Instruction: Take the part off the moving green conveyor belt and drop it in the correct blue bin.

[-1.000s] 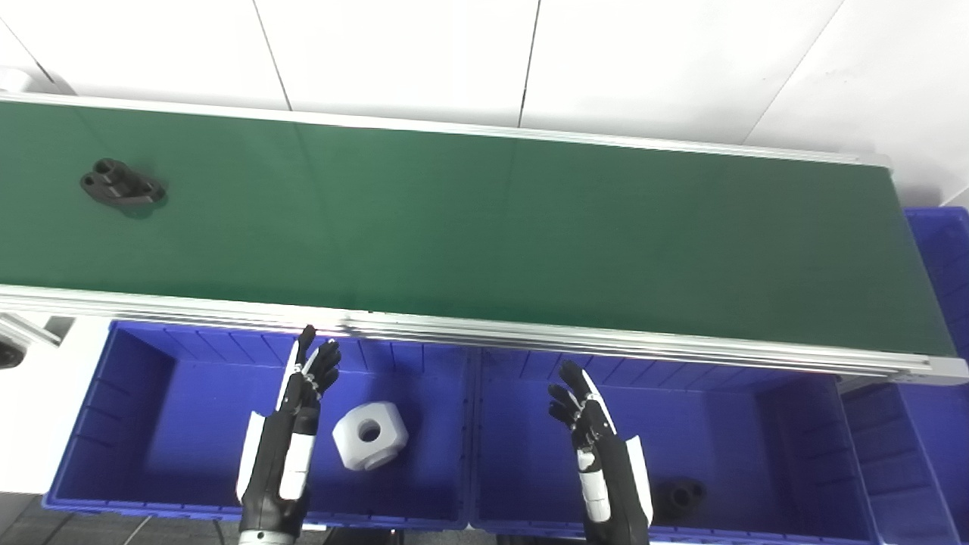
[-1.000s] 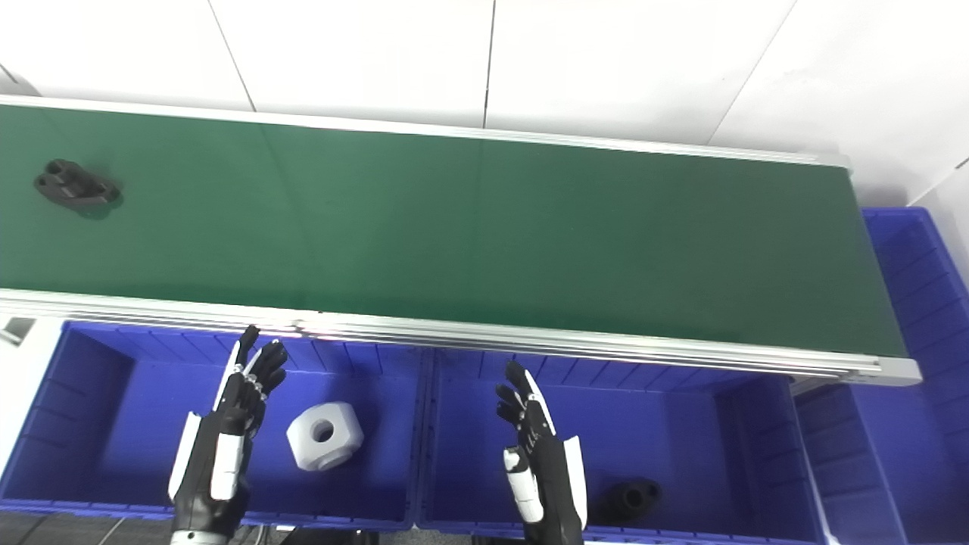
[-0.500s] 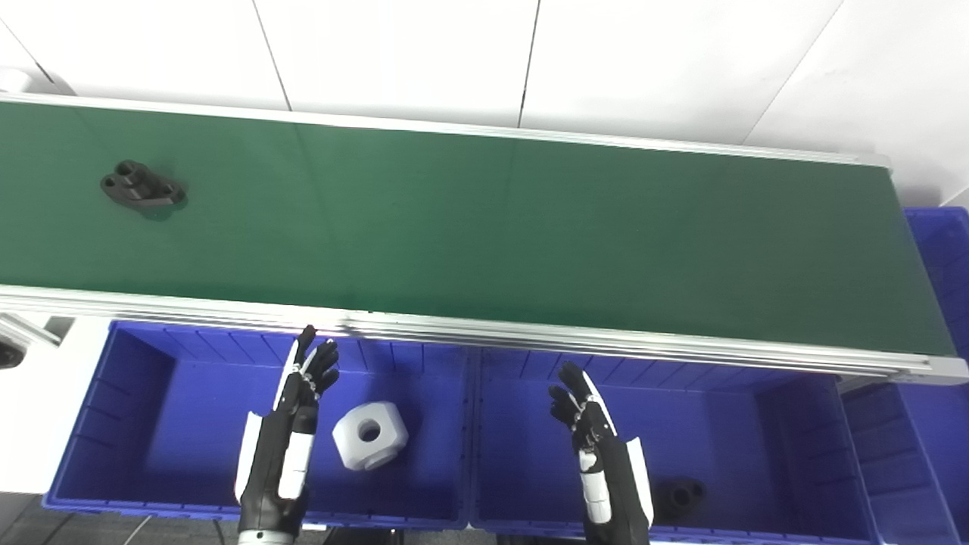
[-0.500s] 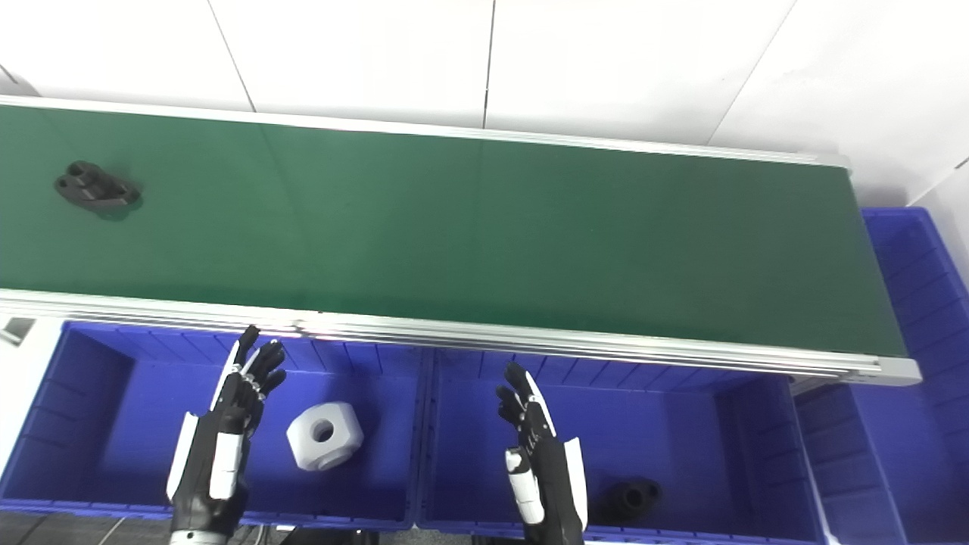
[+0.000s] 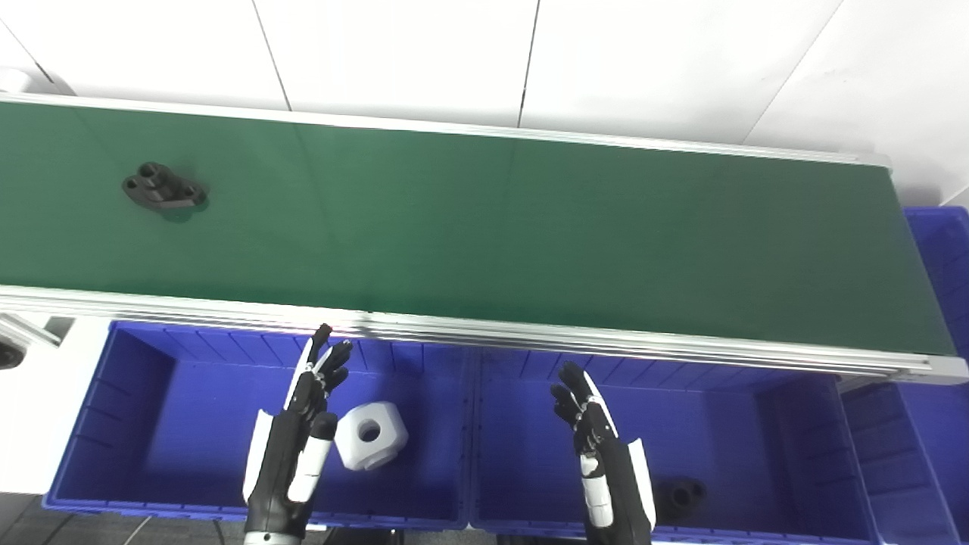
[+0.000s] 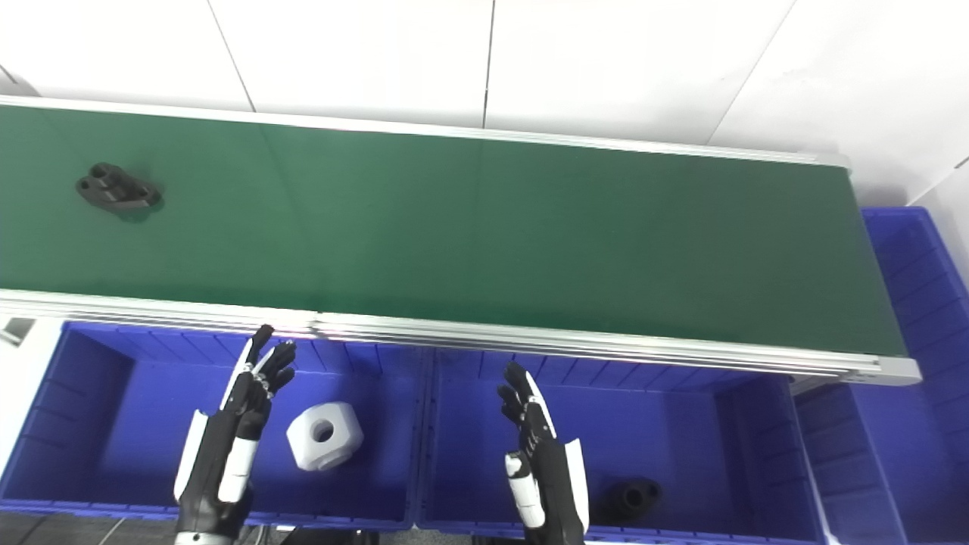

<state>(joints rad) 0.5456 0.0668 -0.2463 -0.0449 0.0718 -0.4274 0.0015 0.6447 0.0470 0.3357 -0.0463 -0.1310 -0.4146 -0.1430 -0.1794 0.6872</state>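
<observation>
A black flanged part [image 5: 163, 188] lies on the green conveyor belt [image 5: 484, 227] at its far left. My left hand [image 5: 297, 446] is open above the left blue bin [image 5: 151, 424], fingers pointing up toward the belt edge, right beside a white block [image 5: 370, 434] lying in that bin. Over the middle blue bin [image 5: 764, 424] my right hand [image 5: 598, 454] is open as well, holding nothing. A black part [image 5: 679, 496] rests on that bin's floor, near its front right.
An aluminium rail [image 5: 530, 337] runs along the belt's near edge, between the hands and the belt. Another blue bin [image 5: 939, 303] sits past the belt's right end. White wall panels stand behind the belt.
The black part has ridden the belt to the right. My left hand has shifted slightly right, closer to the white block. The right hand has stayed where it was.
</observation>
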